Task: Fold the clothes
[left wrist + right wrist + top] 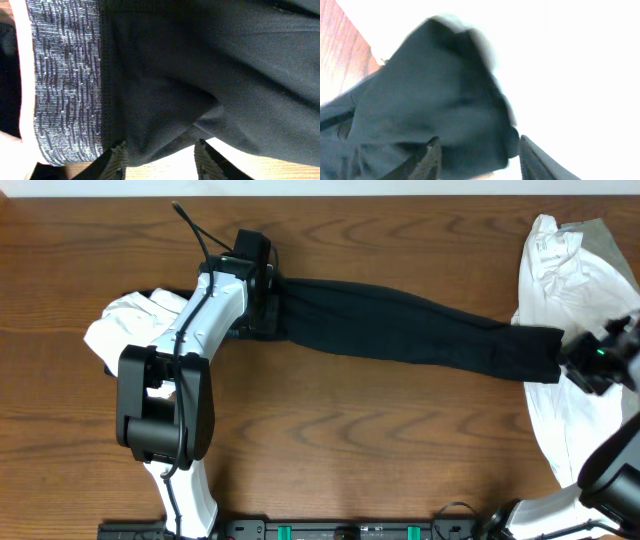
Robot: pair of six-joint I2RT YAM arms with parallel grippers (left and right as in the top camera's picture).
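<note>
The black trousers point(400, 330) lie stretched in one long, narrow strip across the wooden table point(380, 440), the grey waistband point(65, 85) at the left gripper point(161, 162) and the leg ends at the right gripper point(477, 157). Both grippers' jaws stand apart, with cloth loose between them rather than pinched. The trousers look straightened lengthwise, but no crosswise fold shows yet. A white garment point(130, 315) on the left and another point(570, 270) on the right lie crumpled, so most of the folding appears to remain.
</note>
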